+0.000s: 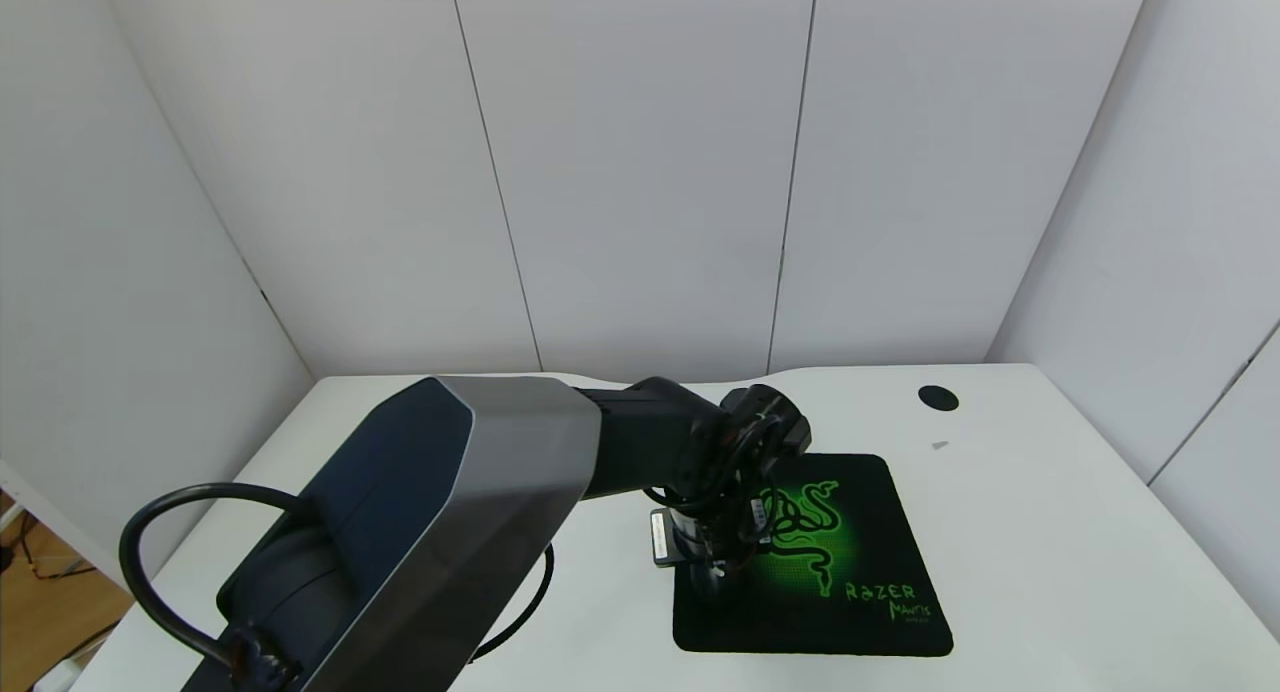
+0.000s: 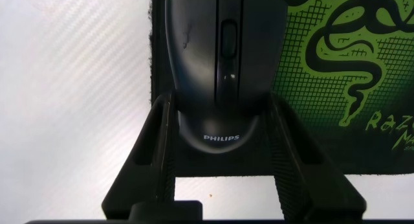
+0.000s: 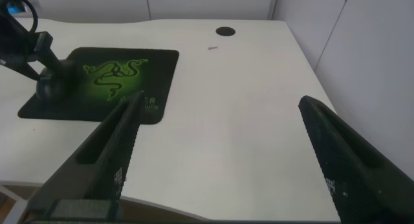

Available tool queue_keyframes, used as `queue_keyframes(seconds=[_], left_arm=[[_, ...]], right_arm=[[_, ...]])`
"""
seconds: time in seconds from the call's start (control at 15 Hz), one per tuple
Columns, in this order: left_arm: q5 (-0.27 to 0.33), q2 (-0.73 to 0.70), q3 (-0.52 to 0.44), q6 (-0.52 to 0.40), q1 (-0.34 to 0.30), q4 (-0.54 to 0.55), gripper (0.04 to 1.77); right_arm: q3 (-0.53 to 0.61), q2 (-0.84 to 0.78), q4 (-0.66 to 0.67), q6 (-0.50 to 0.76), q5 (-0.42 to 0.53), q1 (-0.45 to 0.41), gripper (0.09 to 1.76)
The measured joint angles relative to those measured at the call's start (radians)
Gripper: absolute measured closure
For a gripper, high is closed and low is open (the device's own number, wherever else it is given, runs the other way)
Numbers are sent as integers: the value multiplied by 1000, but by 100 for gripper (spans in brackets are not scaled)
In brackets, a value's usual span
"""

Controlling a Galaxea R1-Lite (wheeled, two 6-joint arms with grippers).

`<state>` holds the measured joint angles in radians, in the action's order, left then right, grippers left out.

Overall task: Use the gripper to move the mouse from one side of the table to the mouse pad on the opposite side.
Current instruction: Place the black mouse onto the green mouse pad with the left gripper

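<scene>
Left claw (image 2: 220, 162) grips the mouse (image 2: 220, 62) over the mouse pad's (image 1: 850, 552) edge.
Both wrist views show the mouse; the arm hides it from the head. The right claw (image 3: 226, 159), spread wide, hangs above the white bench (image 1: 1050, 552), which has a cable hole (image 1: 938, 398), between grey wall panels.

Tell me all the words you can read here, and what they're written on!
"PHILIPS": on the back of the mouse, which sits between the left claw's fingers.
"RAZER": green letters on the mouse pad.
"MANTIS", as best it reads: a smaller green word under it.
One tinier green line below that is too small to read.
The white label on the left claw is too small to read.
</scene>
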<state>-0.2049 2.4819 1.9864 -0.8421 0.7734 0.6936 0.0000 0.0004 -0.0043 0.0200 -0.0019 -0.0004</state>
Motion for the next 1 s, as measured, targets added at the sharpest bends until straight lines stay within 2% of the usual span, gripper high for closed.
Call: queue_keyframes(seconds=[0.73, 0.8, 1.0], left_arm=[[0, 0, 0, 11, 1, 6, 94], [0, 0, 0, 12, 1, 7, 90], [0, 1, 0, 14, 4, 8, 64]], right_arm=[[0, 0, 0, 0, 0, 0, 14], [0, 0, 0, 0, -1, 0, 14], [0, 0, 0, 0, 0, 0, 14]])
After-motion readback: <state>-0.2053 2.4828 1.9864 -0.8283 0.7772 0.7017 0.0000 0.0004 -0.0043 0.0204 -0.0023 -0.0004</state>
